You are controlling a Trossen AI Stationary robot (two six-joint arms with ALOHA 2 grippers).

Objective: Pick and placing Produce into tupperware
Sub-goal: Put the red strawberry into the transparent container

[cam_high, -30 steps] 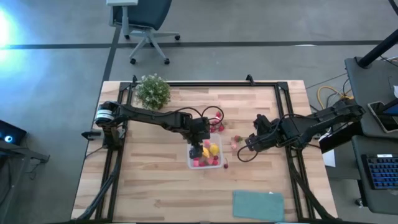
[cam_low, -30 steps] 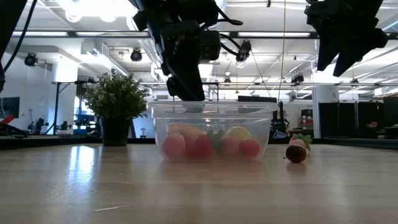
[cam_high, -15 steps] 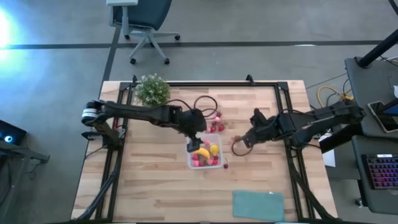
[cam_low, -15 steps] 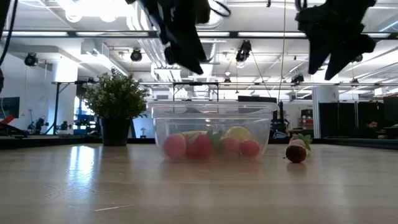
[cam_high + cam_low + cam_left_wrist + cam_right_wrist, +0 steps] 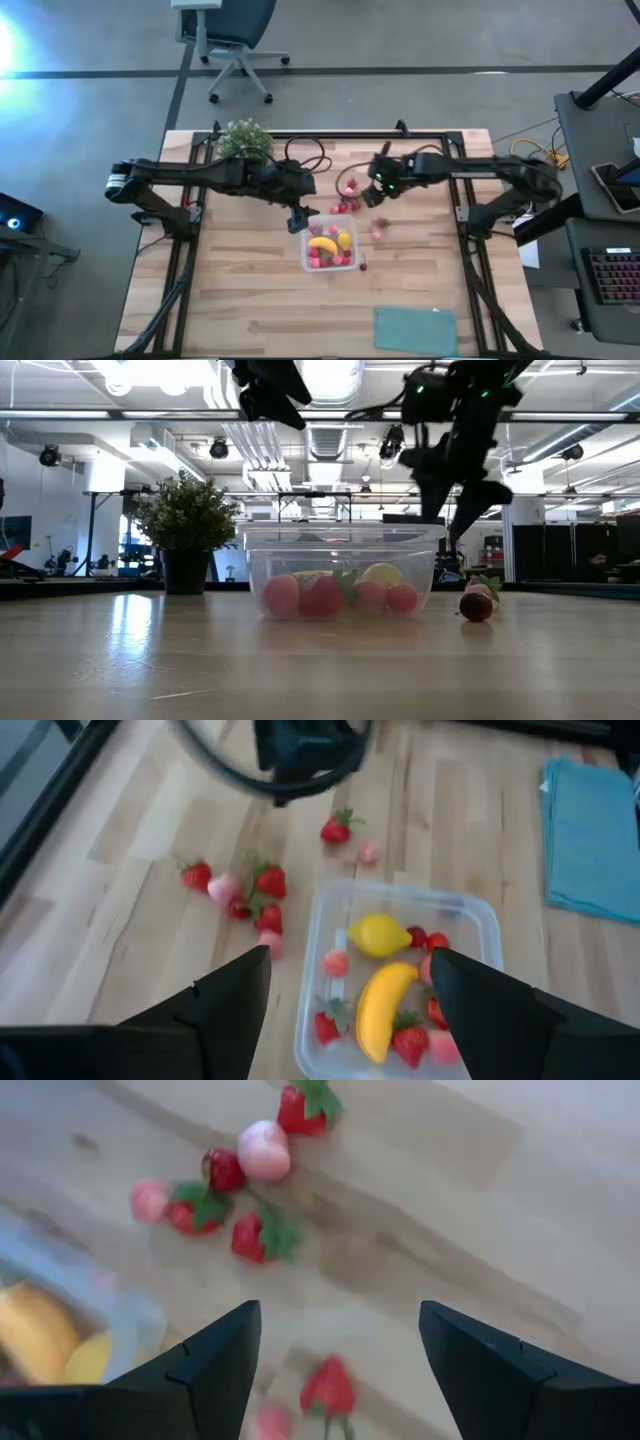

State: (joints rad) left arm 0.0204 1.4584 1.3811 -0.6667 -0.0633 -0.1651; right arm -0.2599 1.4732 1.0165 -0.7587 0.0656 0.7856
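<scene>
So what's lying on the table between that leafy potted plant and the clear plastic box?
From above, between the potted plant and the tupperware is bare wood, crossed overhead by the left arm, its open left gripper near the tupperware.

We are viewing a light wooden table (image 5: 250,300) bordered by a black frame. A clear plastic container (image 5: 329,249) is sitting near its middle. A cluster of loose red and pink berries (image 5: 346,205) is lying just beyond the container, toward the far edge. Three pieces of fruit are resting beside the container's right side. A potted plant (image 5: 245,141) is standing at the far left corner. A teal cloth (image 5: 415,330) is lying flat at the near edge.
</scene>
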